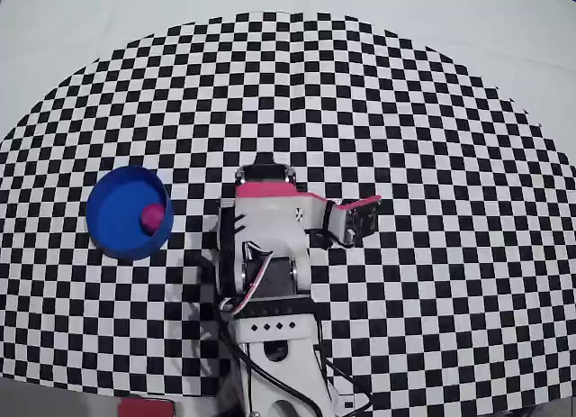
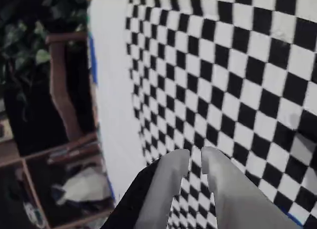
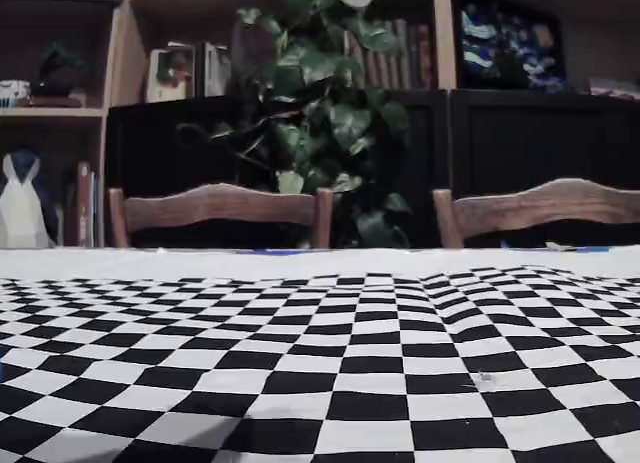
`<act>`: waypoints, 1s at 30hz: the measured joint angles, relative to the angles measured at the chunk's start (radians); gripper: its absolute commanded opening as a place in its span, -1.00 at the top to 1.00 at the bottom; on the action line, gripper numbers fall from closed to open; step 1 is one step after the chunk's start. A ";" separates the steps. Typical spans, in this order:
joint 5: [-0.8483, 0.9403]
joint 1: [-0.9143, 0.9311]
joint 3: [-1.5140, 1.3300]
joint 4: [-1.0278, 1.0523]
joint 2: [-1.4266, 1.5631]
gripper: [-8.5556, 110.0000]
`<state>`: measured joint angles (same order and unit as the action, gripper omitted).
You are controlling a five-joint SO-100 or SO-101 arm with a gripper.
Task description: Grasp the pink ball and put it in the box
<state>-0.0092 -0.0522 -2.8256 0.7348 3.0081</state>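
Observation:
In the overhead view the pink ball (image 1: pixel 154 217) lies inside the round blue box (image 1: pixel 112 210), against its right wall, at the left of the checkered cloth. My arm is folded back at the centre, and the gripper (image 1: pixel 367 212) points forward, well away from the box. In the wrist view the gripper (image 2: pixel 195 159) hangs above bare checker squares. Its grey fingers (image 2: pixel 171 179) are almost together with only a thin slit, and nothing is held between them. The fixed view shows neither ball, box nor arm.
The checkered cloth (image 1: pixel 405 120) covers most of the table, with plain white table (image 1: pixel 504 39) beyond its curved edge. Behind the far edge stand two wooden chairs (image 3: pixel 220 208), a leafy plant (image 3: pixel 320 113) and dark shelves. Cables (image 1: pixel 261 372) trail from the arm's base.

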 measured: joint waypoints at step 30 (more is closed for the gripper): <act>-0.008 0.044 -0.279 0.067 0.227 0.85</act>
<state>-0.0169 -0.0077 -3.1048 0.8023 3.2352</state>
